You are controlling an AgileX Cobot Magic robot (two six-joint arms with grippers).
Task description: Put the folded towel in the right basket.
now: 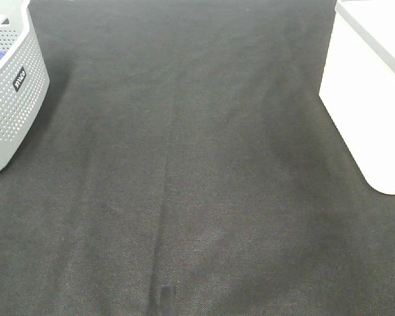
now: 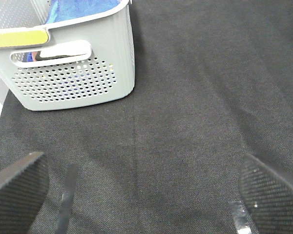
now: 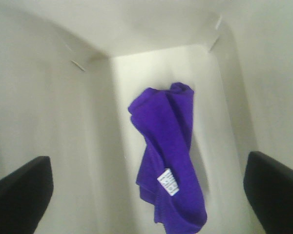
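Note:
A purple towel (image 3: 168, 161) with a white label lies crumpled on the floor of the white right basket (image 3: 53, 122), seen in the right wrist view. My right gripper (image 3: 146, 195) is open above it, inside or over the basket, fingers apart and empty. In the high view the white basket (image 1: 365, 99) stands at the right edge; neither arm shows there. My left gripper (image 2: 146, 195) is open and empty over the dark cloth, in front of the grey perforated basket (image 2: 73, 78).
The grey perforated basket (image 1: 10, 92) stands at the left edge and holds blue cloth (image 2: 78, 9). A dark cloth (image 1: 184, 171) covers the table between the two baskets.

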